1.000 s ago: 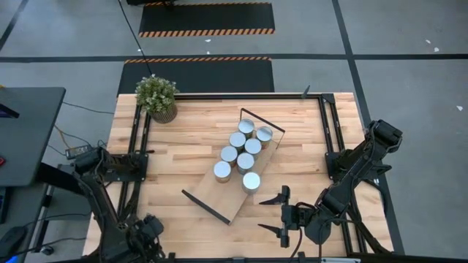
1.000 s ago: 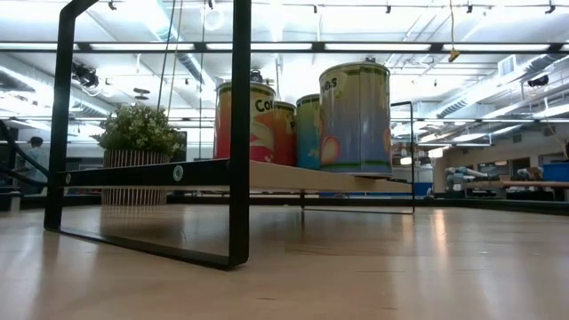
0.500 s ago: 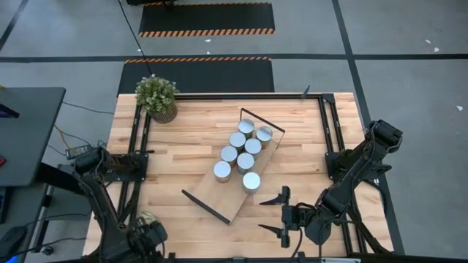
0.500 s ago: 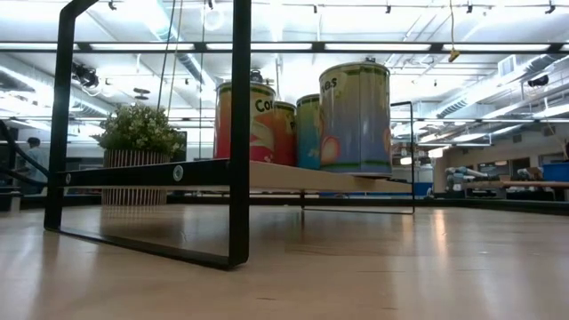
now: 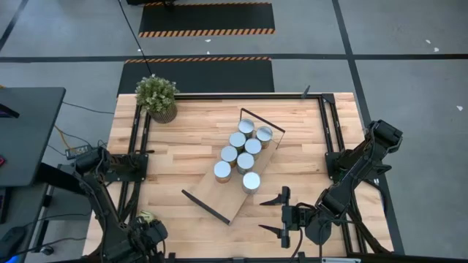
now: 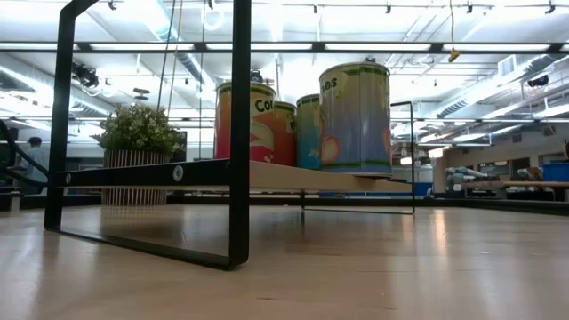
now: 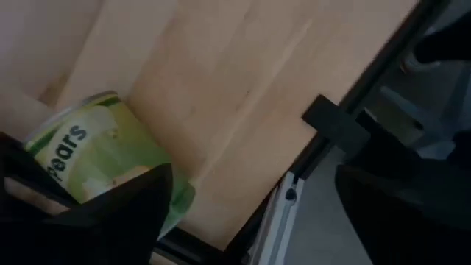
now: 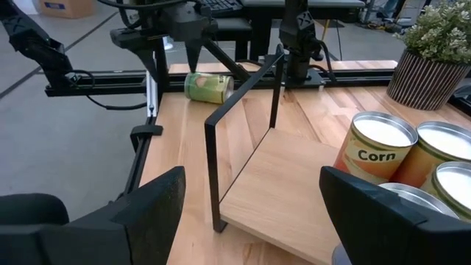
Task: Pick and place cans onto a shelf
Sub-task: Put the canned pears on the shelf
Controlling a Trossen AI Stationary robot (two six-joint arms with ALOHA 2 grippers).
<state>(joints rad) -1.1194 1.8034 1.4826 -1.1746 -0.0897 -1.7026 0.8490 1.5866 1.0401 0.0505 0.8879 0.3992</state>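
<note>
Left pincer (image 8: 193, 46) hovers spread above toppled green can (image 8: 208, 86).

Shelf (image 8: 287, 177) on table (image 8: 180, 140), black wire end frame upright at near short end. Corn can (image 8: 374, 152) plus further silver-topped cans (image 8: 450, 158) standing on board. Green can (image 8: 208, 86) lying on side near table's near edge, below left end effector (image 8: 193, 44). Potted plant (image 8: 436, 51) at far corner.
</note>
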